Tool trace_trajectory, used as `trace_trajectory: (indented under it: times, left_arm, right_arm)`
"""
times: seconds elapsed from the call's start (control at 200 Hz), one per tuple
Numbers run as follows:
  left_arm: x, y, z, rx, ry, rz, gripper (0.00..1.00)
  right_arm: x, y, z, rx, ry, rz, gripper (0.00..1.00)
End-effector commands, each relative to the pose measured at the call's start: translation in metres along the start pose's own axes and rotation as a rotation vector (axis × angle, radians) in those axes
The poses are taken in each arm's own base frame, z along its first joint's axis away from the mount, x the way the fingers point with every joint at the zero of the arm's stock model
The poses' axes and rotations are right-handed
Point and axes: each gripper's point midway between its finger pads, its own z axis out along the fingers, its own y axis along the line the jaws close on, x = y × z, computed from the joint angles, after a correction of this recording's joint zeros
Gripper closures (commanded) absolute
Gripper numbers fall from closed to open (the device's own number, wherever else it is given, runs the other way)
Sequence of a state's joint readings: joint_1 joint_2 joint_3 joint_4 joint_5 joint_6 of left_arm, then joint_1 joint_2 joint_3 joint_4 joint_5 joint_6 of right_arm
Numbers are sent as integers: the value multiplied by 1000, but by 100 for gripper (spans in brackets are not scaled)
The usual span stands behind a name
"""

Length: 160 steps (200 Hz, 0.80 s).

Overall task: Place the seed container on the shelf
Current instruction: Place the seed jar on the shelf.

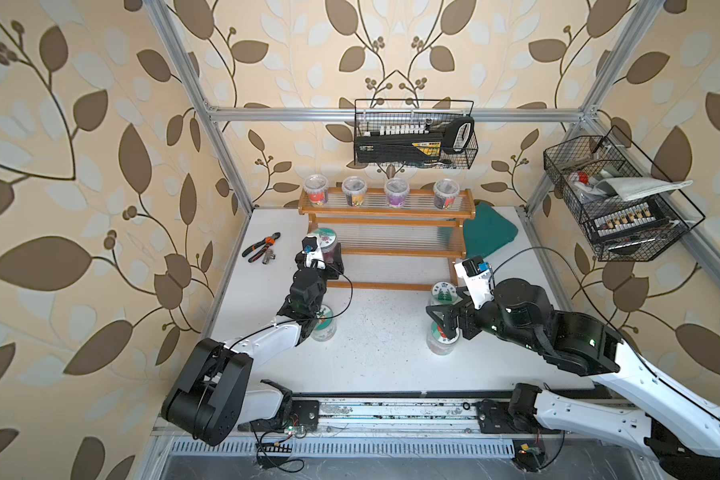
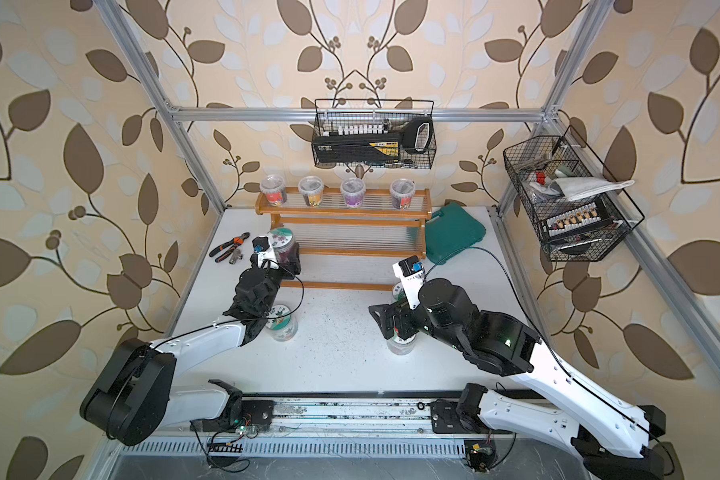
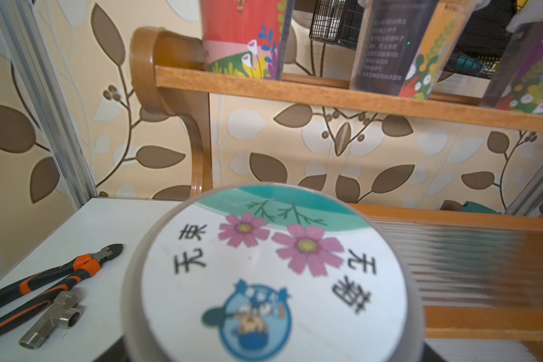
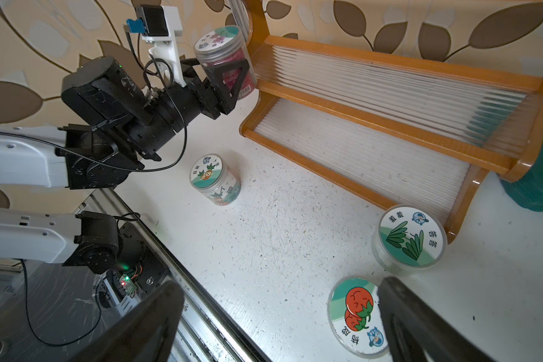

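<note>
Far left, the left gripper [image 4: 224, 73] clamps the pink-flowered seed container [image 4: 217, 39] by its sides. It is upright and seemingly clear of the table [image 4: 295, 219], just beside the shelf [image 4: 389, 58] at its left end. Held level like this, it can probably slide onto the middle tier. Rightward, the right gripper [image 4: 279, 285] hovers with its jaws wide and empty above the tomato jar [image 4: 355, 310].

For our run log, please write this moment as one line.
left gripper: shut on flower-lid jar, beside shelf | right gripper: open, near tomato-lid jar | placed: no
</note>
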<state>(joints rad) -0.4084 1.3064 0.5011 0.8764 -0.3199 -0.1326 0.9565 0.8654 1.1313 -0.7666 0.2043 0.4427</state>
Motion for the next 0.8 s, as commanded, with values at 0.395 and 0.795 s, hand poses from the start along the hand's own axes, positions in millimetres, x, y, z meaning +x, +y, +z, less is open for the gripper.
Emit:
trace_trajectory:
  times: [0.395, 0.795]
  left_arm:
    - [-44, -3, 31, 19, -130, -44, 51]
    - [-21, 0, 57, -6, -79, -26, 48]
  right_arm:
    - [6, 5, 13, -28, 19, -17, 1]
    - [8, 1, 14, -17, 21, -20, 1]
